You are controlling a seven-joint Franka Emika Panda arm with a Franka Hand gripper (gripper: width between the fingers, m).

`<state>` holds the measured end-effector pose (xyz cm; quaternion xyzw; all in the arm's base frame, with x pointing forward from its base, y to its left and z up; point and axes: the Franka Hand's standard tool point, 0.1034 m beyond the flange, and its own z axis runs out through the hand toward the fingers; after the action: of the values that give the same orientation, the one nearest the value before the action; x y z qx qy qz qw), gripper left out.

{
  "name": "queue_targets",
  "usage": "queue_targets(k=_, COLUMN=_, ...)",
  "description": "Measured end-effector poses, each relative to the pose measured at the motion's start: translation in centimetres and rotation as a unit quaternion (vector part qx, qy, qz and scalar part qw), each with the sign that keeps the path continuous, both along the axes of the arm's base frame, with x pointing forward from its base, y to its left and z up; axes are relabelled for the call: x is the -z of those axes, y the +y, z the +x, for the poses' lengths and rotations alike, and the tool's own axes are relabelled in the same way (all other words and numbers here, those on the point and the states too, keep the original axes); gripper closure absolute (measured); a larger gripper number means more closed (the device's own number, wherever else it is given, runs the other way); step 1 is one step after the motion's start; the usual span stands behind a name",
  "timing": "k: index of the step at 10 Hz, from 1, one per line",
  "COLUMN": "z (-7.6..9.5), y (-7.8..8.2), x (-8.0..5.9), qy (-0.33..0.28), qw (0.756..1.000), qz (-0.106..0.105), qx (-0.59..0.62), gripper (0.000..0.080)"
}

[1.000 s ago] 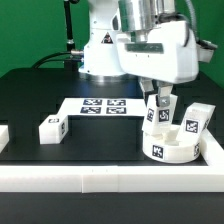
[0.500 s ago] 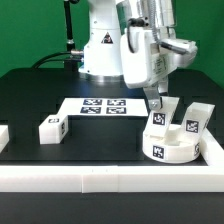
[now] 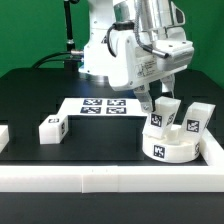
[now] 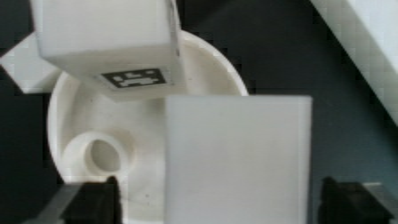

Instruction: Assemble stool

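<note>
The round white seat point(image 3: 168, 148) lies flat by the front right rails, with a tag on its side. Two white block legs stand on it: one point(image 3: 160, 113) under my gripper point(image 3: 152, 103), the other point(image 3: 197, 120) further towards the exterior view's right. The third leg point(image 3: 52, 128) lies on the table at the exterior view's left. In the wrist view my gripper point(image 4: 217, 200) is open and straddles the near leg point(image 4: 240, 150), with a gap at one finger. The seat point(image 4: 80, 115) shows an empty hole point(image 4: 102, 155). The other standing leg point(image 4: 111, 45) is beyond.
The marker board point(image 3: 105, 105) lies flat behind and to the left of the seat in the exterior view, in front of the robot base. Long white border rails run along the front point(image 3: 90, 178) and right point(image 3: 212, 150) edges of the black table; one shows in the wrist view point(image 4: 365, 30).
The wrist has turned about its vertical axis over the leg on the seat, and the fingers have come off that leg. That leg has turned in place; the seat and the other legs stay where they were.
</note>
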<state>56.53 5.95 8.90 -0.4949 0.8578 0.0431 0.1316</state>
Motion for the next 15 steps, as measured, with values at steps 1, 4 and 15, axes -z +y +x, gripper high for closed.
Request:
queue_targets(k=1, z=0.2, y=0.2, x=-0.7, qy=-0.007, qw=1.000, qz=0.001, qx=-0.023, gripper=0.0199)
queue_targets(k=4, z=0.4, y=0.8, x=-2.2, qy=-0.046, qw=0.983, qz=-0.020, qx=-0.175, gripper=0.0152)
queue_targets(k=15, z=0.3, y=1.0, x=-1.4, qy=-0.128, qw=0.595, qz=-0.128, qx=-0.783, gripper=0.0151)
